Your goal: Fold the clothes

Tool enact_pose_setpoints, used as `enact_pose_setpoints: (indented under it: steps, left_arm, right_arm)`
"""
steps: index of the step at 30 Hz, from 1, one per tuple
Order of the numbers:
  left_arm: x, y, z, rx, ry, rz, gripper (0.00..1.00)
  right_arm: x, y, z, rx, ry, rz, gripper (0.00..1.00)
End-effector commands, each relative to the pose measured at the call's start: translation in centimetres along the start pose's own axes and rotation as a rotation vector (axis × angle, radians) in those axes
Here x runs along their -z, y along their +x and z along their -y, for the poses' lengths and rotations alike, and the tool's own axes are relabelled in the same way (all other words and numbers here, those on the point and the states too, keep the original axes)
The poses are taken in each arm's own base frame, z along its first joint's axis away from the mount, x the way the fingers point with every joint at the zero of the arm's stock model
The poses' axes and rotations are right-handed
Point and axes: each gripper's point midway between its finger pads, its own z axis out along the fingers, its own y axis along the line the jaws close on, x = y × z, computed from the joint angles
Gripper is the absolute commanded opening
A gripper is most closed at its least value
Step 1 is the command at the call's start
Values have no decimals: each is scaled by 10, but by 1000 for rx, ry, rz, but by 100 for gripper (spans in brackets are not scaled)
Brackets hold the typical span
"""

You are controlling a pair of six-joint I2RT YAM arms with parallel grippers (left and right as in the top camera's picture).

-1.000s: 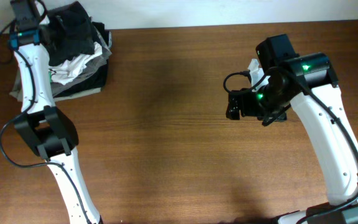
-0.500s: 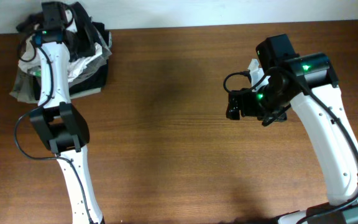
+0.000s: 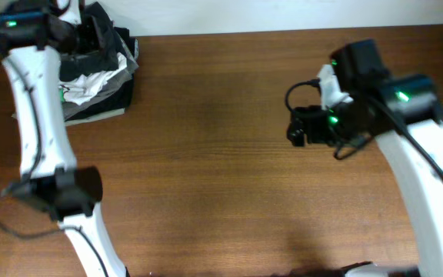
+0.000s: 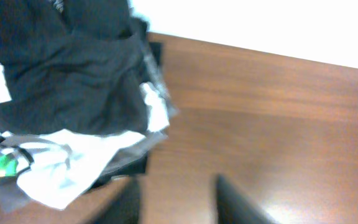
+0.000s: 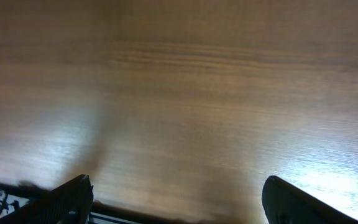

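- Your right fingers [image 5: 294,202], at the bottom corners of the wrist view, stand wide apart over the bench [image 5: 179,93], holding nothing.
- Your left fingers [image 4: 236,202] are parted, with nothing between them.
- The T-shirt [image 3: 91,35] lies crumpled on a white garment [image 3: 91,81], upper left of the overhead frame.

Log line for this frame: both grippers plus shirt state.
left gripper: open, empty | dark T-shirt: bunched atop other garments, not folded | right gripper: open, empty, above table

The left gripper [image 4: 174,186] (blurred) has its fingers parted, and the right gripper [image 5: 176,185] is spread wide.
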Motion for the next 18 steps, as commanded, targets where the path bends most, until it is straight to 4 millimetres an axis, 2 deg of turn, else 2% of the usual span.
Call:
enact_pose_setpoints:
  steps: [1, 3, 5, 9, 13, 17, 18]
  left_arm:
    - [90, 16, 50, -97, 105, 48, 56]
    - [107, 37, 70, -166, 126, 8, 58]
    - [122, 68, 98, -219, 165, -68, 58]
    - [130, 92, 152, -350, 220, -91, 59]
    - [137, 114, 192, -448, 231, -99, 62]
    - [156, 130, 198, -472, 131, -67, 65]
    - [167, 141, 199, -490, 135, -66, 67]
  right_arm:
    - [63, 24, 7, 3, 31, 177, 91]
    - [83, 40, 9, 8, 22, 242, 91]
    - [103, 61, 11, 16, 5, 325, 91]
    - [127, 97, 16, 20, -39, 488, 91]
    - [127, 139, 27, 33, -75, 613, 93]
    - [112, 158, 44, -41, -76, 709, 98]
    - [109, 160, 46, -50, -79, 731, 98]
